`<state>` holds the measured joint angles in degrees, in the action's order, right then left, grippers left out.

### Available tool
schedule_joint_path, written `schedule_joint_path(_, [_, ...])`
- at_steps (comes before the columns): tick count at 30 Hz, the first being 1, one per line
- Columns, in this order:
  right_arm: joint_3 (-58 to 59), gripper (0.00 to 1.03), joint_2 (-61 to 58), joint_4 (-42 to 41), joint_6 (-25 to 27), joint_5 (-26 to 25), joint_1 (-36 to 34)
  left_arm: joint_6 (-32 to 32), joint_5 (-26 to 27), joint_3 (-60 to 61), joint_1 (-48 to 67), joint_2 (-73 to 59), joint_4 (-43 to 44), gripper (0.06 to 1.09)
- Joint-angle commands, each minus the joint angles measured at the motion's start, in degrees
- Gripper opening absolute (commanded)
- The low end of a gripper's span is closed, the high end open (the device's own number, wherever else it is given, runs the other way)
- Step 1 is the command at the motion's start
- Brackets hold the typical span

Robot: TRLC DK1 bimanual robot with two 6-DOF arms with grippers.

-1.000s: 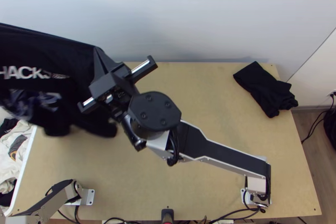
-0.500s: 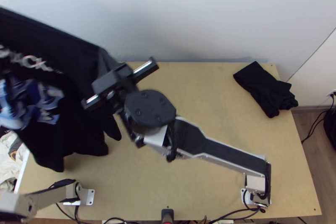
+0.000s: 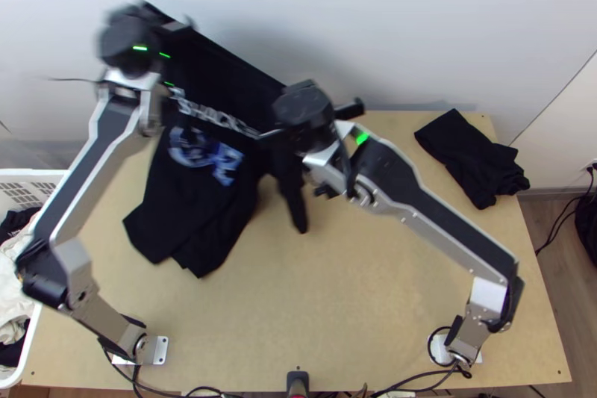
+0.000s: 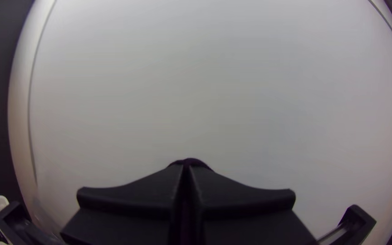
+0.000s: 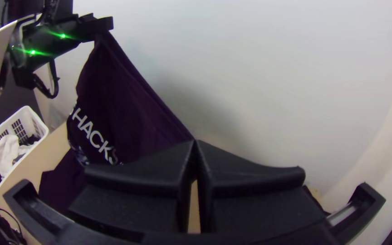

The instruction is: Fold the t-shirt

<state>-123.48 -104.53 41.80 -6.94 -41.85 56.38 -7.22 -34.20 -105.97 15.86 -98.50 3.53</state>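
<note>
My flat-fingered black left gripper [image 4: 187,167] and matching right gripper [image 5: 195,142] clamp the printed black fabric t-shirt [image 3: 175,211]. I judge this spreading; next, lower it flat.

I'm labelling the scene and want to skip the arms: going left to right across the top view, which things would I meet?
White basket with clothes → printed black t-shirt, held up → separate black cloth by the table's far right corner → dark object at the right edge.
</note>
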Motion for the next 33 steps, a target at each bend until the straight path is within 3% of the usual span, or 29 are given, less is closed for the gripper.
schedule_joint_path(1, [10.28, 0.03, 4.86, 8.56, -10.64, 8.80, -9.71, -13.69, 8.27, -0.55, 7.96, -8.38, -14.16, 0.10])
schedule_joint_path(5, [15.38, 0.03, 7.32, 8.65, -12.75, 13.81, -14.72, -22.04, 14.86, -0.55, 10.25, -10.93, -22.60, 0.10])
schedule_joint_path(13, [29.17, 0.03, 13.74, 8.03, -17.14, 19.17, -22.81, -25.12, 19.52, -0.73, 15.08, -12.95, -26.82, 0.10])
schedule_joint_path(15, [32.25, 0.03, 14.97, 7.77, -17.67, 20.22, -23.77, -27.32, 21.19, -0.64, 15.26, -12.60, -29.11, 0.26])
schedule_joint_path(20, [35.15, 0.03, 16.11, 7.68, -18.72, 22.25, -25.79, -29.34, 25.49, -0.81, 15.61, -12.16, -31.92, 0.54])
schedule_joint_path(21, [34.89, 0.09, 15.76, 7.77, -18.72, 22.60, -26.23, -30.04, 26.72, -1.17, 15.70, -11.80, -32.89, 0.64])
schedule_joint_path(24, [34.01, 0.50, 14.71, 8.03, -18.81, 24.18, -27.82, -30.92, 31.12, -3.01, 16.05, -10.22, -36.66, 0.89])
schedule_joint_path(25, [33.74, 0.60, 14.18, 8.03, -18.72, 24.79, -28.34, -31.71, 31.56, -3.19, 16.31, -9.34, -37.81, 1.05])
schedule_joint_path(27, [33.22, 0.68, 13.74, 8.12, -18.81, 24.97, -29.31, -31.98, 33.58, -3.80, 16.66, -7.94, -40.27, 1.05])
schedule_joint_path(31, [33.57, 0.96, 15.50, 9.61, -21.10, 25.32, -30.36, -29.78, 37.01, -3.71, 16.31, -4.16, -47.65, 1.05])
schedule_joint_path(33, [34.10, 0.99, 17.08, 10.14, -21.10, 25.59, -30.63, -27.58, 38.77, -1.87, 15.43, -1.78, -51.61, 1.05])
